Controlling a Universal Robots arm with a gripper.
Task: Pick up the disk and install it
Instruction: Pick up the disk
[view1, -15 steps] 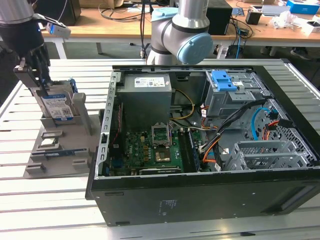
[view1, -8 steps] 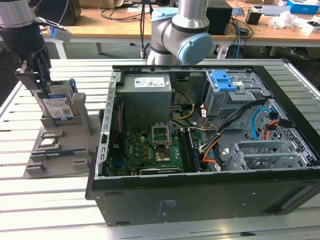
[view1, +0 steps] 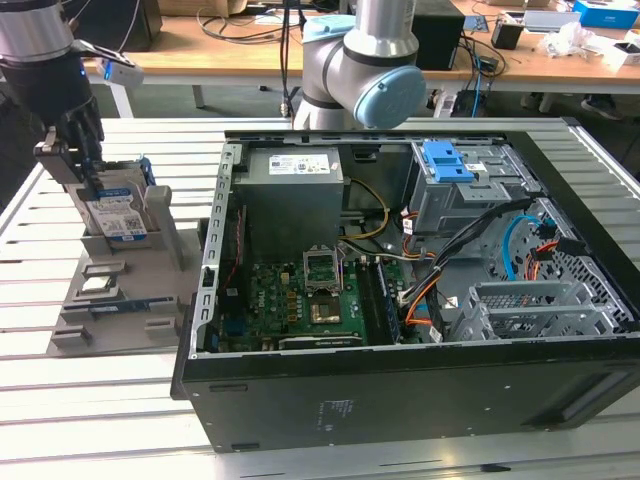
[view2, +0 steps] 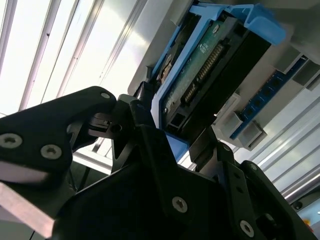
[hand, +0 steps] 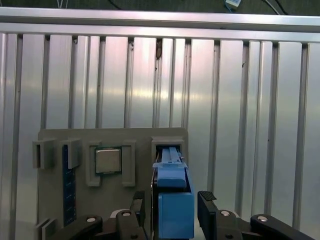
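Blue-railed disk (view2: 210, 75), seemingly in black claw (hand: 172, 200)

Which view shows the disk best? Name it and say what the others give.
The exterior view: the disk stands upright in the grey holder, labelled face showing. The second wrist view shows its connector end and blue rail; the first wrist view shows its narrow blue edge.

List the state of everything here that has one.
disk, standing on edge in a slot of the grey holder
gripper, at the disk's upper end, grip unclear
chip, seated in a holder pocket
computer case, lying flat, side panel off, inside exposed
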